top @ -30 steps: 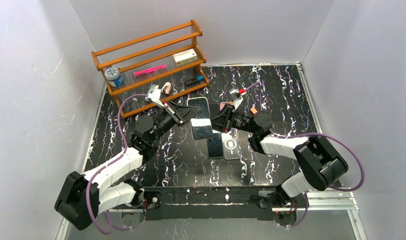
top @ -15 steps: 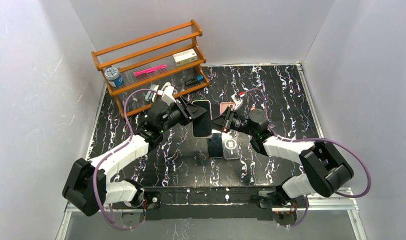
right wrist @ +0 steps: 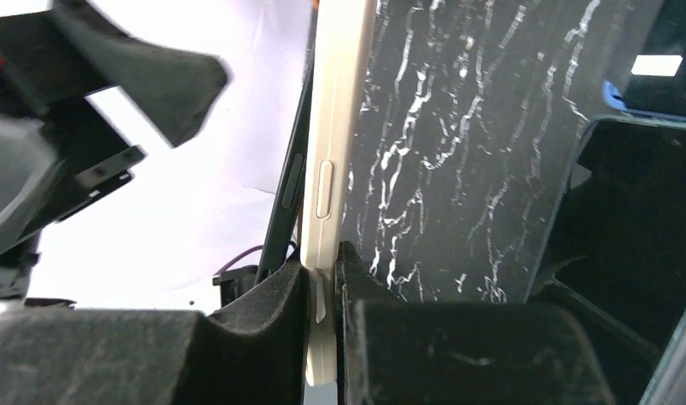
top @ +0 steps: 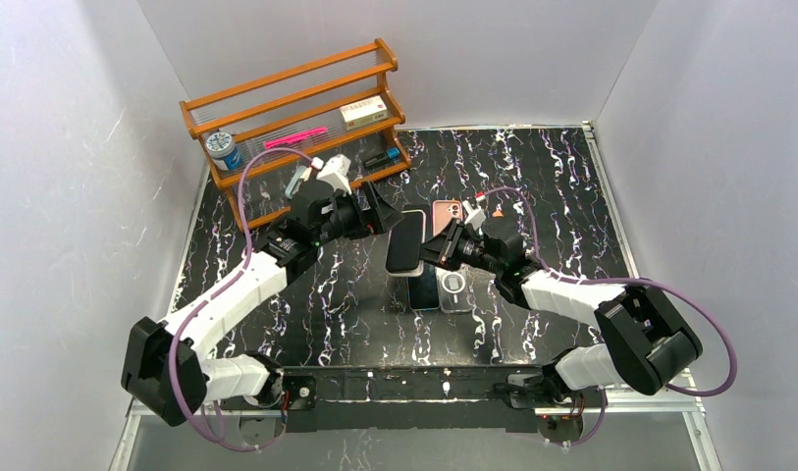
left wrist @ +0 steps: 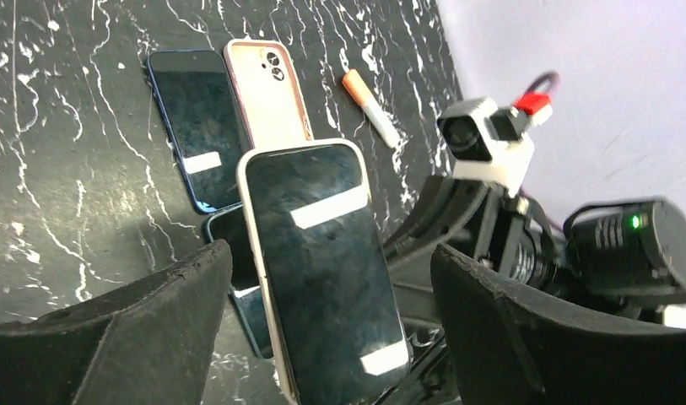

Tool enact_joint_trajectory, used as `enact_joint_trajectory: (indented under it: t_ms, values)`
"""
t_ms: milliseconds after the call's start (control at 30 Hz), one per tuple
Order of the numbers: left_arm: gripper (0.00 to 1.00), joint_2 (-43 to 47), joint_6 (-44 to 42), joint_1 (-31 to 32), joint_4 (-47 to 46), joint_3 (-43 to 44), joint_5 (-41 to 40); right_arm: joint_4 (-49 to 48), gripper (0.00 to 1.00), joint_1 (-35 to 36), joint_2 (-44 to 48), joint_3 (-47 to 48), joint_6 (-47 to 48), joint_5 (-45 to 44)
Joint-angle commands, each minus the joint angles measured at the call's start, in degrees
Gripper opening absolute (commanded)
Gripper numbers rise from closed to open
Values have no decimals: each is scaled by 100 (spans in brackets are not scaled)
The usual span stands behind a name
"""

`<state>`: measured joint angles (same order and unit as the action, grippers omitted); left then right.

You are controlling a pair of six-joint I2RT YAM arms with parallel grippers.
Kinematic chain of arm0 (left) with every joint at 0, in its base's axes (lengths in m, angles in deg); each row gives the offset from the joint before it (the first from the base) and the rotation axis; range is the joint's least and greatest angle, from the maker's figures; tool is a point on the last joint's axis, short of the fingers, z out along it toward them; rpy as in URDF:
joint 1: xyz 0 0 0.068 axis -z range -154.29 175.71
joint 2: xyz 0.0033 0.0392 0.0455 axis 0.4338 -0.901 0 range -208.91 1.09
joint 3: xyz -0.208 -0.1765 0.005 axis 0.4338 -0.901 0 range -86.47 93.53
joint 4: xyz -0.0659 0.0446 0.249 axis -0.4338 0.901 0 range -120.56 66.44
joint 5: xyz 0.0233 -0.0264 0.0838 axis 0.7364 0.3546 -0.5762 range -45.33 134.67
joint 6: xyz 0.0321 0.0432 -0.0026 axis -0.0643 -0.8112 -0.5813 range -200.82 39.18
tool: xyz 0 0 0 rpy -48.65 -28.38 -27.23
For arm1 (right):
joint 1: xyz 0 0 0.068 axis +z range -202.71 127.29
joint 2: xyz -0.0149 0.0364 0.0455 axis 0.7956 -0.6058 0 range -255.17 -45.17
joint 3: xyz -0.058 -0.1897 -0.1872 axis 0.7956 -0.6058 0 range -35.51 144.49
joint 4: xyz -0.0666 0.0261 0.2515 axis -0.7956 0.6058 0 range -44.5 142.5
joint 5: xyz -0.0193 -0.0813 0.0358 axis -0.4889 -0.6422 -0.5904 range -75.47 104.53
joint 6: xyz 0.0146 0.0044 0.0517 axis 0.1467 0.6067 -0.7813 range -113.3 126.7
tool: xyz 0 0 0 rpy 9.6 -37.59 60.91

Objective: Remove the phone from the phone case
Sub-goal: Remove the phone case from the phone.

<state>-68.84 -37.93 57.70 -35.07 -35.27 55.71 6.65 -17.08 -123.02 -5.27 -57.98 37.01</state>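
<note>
Cream silicone, the phone case (right wrist: 335, 126) is pinched edge-on between the closed fingers of the right gripper (right wrist: 321, 283). It is held off the table (top: 306, 294) with the phone (left wrist: 322, 270) only partly inside, screen towards the left gripper (left wrist: 326, 257). That gripper stands wide open, one finger on either side of the handset, gripping nothing. Beyond its tips, a dark phone (left wrist: 187, 118), a pink case (left wrist: 267, 84) and an orange-tipped pen (left wrist: 369, 97) lie on the table. This looks like a peel already under way. The left fingers probably need to catch a case corner and pry it back while the right holds firm.
</note>
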Motion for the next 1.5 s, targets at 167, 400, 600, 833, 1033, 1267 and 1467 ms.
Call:
enact_joint_trajectory:
  t_ms: [167, 400, 600, 833, 1033, 1267, 1467]
  values:
    - [87, 486, -3198, 1161, 1630, 555, -1108, 605, 1, -10, 266, 472, -262, -117]
    - [84, 396, -4328, 2030, 1679, 521, -2013, 839, 1, -10, 328, 521, -363, -54]
    - [72, 108, -4897, 2672, 1717, 652, -2712, 867, 1, -9, 375, 516, -416, 7]
    - [67, -137, -5137, 2963, 1532, 632, -2850, 853, 1, -5, 315, 531, -430, 95]
    - [60, -400, -5277, 3053, 1339, 631, -3358, 839, 1, -9, 345, 500, -417, 128]
    - [53, -585, -5467, 3098, 996, 444, -3735, 852, 1, -4, 327, 505, -451, 177]
    - [36, -712, -5579, 3136, 795, 331, -4024, 820, 1, -1, 277, 568, -517, 281]
